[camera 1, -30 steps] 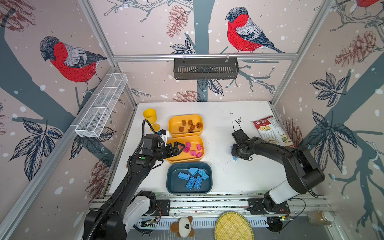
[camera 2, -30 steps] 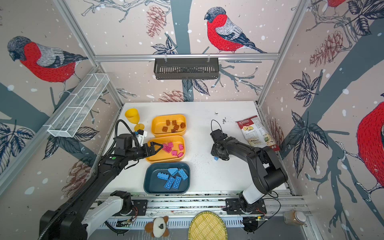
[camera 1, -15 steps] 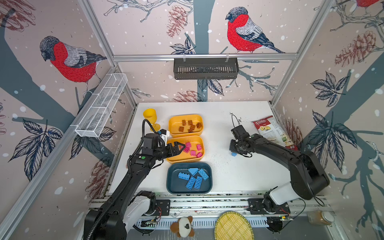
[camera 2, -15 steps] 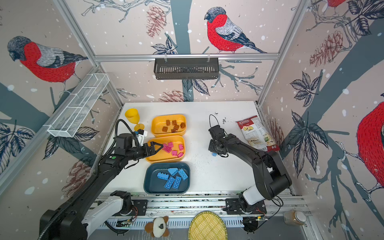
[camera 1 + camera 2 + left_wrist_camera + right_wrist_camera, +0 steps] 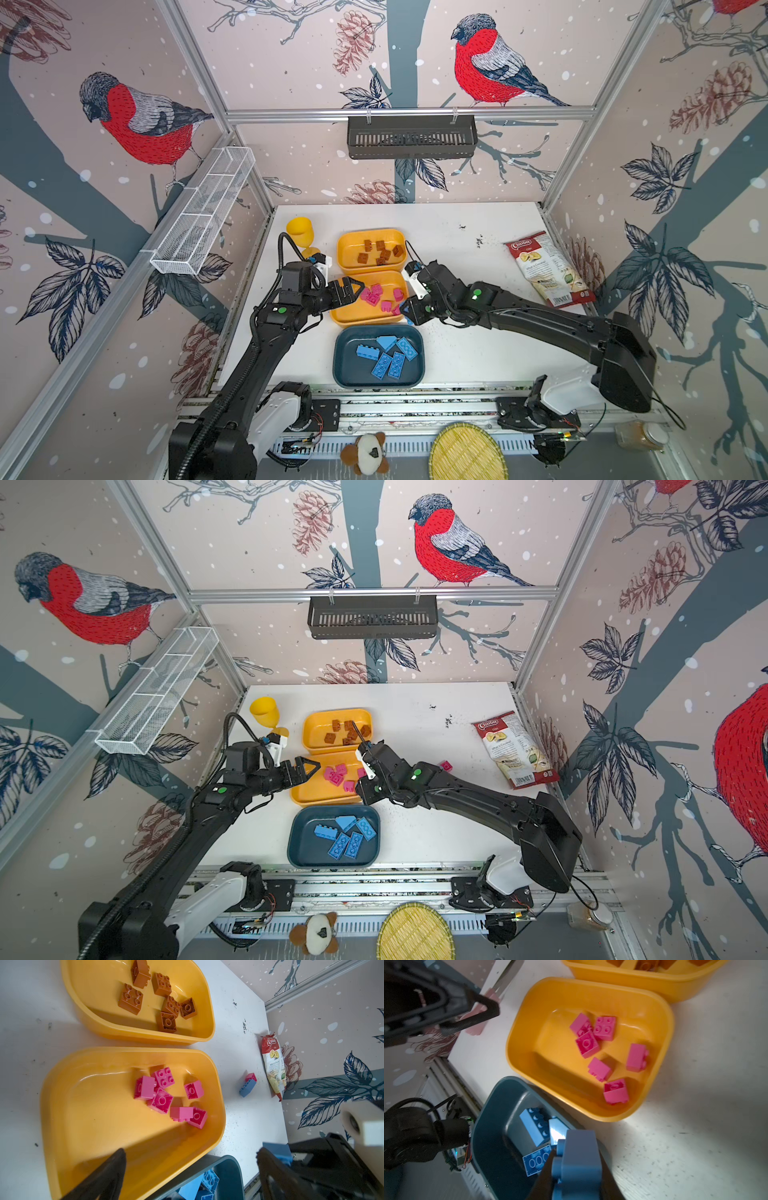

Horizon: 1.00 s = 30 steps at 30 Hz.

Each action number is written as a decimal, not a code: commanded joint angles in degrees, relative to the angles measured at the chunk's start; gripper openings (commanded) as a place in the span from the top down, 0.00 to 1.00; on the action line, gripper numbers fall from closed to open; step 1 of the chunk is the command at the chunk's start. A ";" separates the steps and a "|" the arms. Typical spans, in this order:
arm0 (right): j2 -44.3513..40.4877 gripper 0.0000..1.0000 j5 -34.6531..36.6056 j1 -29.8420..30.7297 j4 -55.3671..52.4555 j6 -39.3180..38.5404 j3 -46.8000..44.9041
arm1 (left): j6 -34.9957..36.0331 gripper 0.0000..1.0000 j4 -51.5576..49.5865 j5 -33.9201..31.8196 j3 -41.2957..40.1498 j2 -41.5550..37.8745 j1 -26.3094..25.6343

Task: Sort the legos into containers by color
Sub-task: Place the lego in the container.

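Note:
My right gripper [image 5: 409,312] is shut on a blue lego [image 5: 580,1151], held above the table between the pink-filled yellow container [image 5: 357,316] and the teal container [image 5: 349,370]. Several blue legos [image 5: 388,355] lie in the teal one. Pink legos [image 5: 380,296] fill the middle container and brown legos [image 5: 380,249] the far yellow container [image 5: 345,253]. My left gripper [image 5: 353,291] hangs open and empty over the middle container's left rim. A loose pink lego [image 5: 445,765] and a blue lego [image 5: 247,1086] sit together on the table near the chips.
A chips bag [image 5: 544,270] lies at the table's right edge and a yellow goblet [image 5: 300,232] stands at the back left. A bamboo tray [image 5: 467,453] and a plush toy [image 5: 368,453] sit in front of the rail.
My right gripper closed on a blue lego on the table's right-middle and carried it left to the trays. The left arm has not moved.

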 commanded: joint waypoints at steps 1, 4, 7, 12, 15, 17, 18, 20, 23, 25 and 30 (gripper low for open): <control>1.79 0.88 -8.70 3.32 8.43 -2.17 -0.81 | -0.82 0.03 -0.59 -0.97 0.52 0.52 0.24; 4.54 0.88 -12.75 6.28 13.26 -1.84 -1.38 | -1.84 0.03 -0.29 -1.09 0.02 0.70 0.26; 6.55 0.87 -15.38 8.81 18.56 -1.09 -2.69 | -2.15 0.03 -0.51 -1.37 0.02 0.84 0.25; 11.23 0.85 -17.13 12.42 22.01 -1.58 -1.72 | -2.59 0.03 -0.27 -1.16 -0.67 0.97 0.29; 13.97 0.83 -18.32 12.47 22.27 -2.05 -0.50 | -2.85 0.03 0.17 -0.73 -1.16 0.71 0.25; 15.76 0.82 -18.78 12.53 21.70 -2.37 0.77 | -2.91 0.03 0.04 -0.42 -1.38 0.49 0.26; 16.26 0.81 -18.82 12.58 21.73 -2.41 1.11 | -2.95 0.03 -0.13 -0.38 -1.44 0.28 0.24; 16.96 0.78 -18.91 12.59 21.97 -2.57 1.58 | -3.04 0.03 -0.27 -0.46 -1.66 -0.21 0.27; 17.29 0.63 -19.00 12.49 21.45 -2.95 2.68 | -3.17 0.03 0.34 -0.22 -2.29 -1.00 0.29; 16.83 0.54 -19.18 12.17 21.49 -2.80 2.84 | -3.18 0.03 0.37 0.02 -2.40 -1.06 0.33; 11.38 0.45 -19.76 7.94 23.68 0.10 -1.41 | -2.91 0.03 0.09 0.57 -2.33 -1.05 0.28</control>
